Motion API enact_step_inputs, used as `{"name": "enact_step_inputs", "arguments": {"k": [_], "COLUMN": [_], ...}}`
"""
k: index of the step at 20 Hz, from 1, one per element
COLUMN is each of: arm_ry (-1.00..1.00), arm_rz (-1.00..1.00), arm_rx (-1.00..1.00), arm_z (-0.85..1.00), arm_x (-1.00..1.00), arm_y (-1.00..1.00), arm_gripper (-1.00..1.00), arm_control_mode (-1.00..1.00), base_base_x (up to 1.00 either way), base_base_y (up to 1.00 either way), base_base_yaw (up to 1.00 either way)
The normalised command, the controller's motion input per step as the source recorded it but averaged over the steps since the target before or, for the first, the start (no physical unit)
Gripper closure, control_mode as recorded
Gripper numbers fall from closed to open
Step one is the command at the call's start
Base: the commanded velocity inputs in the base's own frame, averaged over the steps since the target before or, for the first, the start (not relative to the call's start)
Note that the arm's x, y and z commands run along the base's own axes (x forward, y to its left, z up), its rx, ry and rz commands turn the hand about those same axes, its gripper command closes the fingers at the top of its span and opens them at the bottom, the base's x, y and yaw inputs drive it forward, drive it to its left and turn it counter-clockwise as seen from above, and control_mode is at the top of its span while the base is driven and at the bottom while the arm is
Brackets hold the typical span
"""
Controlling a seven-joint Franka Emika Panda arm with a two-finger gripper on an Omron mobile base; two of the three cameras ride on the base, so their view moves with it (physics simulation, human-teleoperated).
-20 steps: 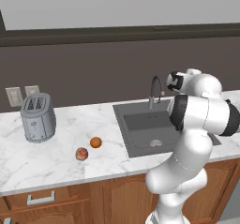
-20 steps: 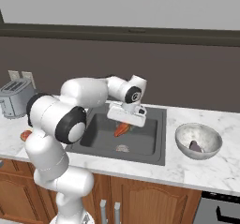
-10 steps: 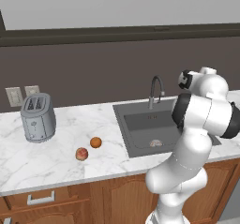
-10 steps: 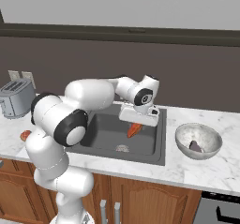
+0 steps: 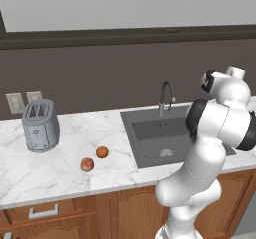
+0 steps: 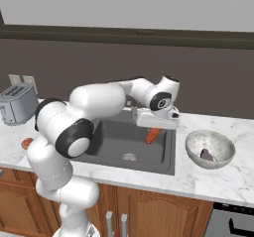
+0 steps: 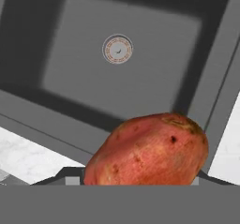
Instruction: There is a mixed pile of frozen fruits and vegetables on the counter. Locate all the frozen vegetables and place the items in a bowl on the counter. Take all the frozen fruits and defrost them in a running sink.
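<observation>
Counter: white marble with grey veins, running left and right of the sink, a dark recessed basin with a gooseneck faucet behind it.

Bowl: pale, shallow, on the counter just right of the sink. A dark purple eggplant already lies inside.

Fruits: an orange ball and a reddish apple sit near each other on the counter left of the sink, not yet handled.

Root: orange-red, tapered, rough-skinned. It hangs over the right part of the sink, near the bowl-side rim, clamped in the hand, which is closed on its upper end.

Handling judgement: frozen, so likely stiff and moderately heavy for its size; no give under the jaws. The skin may be slick with frost, and the taper invites slipping lengthwise. Gripping across the thicker part seems safer than near the tip. The bowl is shallow, so release low.
</observation>
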Motion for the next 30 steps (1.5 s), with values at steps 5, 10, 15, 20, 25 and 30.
{"name": "enact_step_inputs", "arguments": {"k": [5, 10, 15, 20, 25, 30], "arm_ry": [-0.05, -0.05, -0.05, -0.02, 0.04, 0.04], "arm_rz": [0.04, 0.03, 0.04, 0.06, 0.02, 0.00], "arm_rx": [-0.05, -0.05, -0.05, -0.01, 0.01, 0.04], "arm_z": [0.18, 0.21, 0.21, 0.05, -0.06, -0.01], "arm_x": [-0.03, -0.03, -0.01, 0.00, 0.09, 0.18], "arm_y": [-0.42, -0.42, -0.40, -0.44, -0.51, -0.50], "arm_gripper": [1.00, 1.00, 1.00, 1.00, 1.00, 1.00], "arm_control_mode": [-1.00, -1.00, -1.00, -1.00, -1.00, -1.00], "base_base_x": [0.00, 0.00, 0.00, 0.00, 0.00, 0.00], "base_base_y": [0.00, 0.00, 0.00, 0.00, 0.00, 0.00], "base_base_yaw": [0.00, 0.00, 0.00, 0.00, 0.00, 0.00]}}
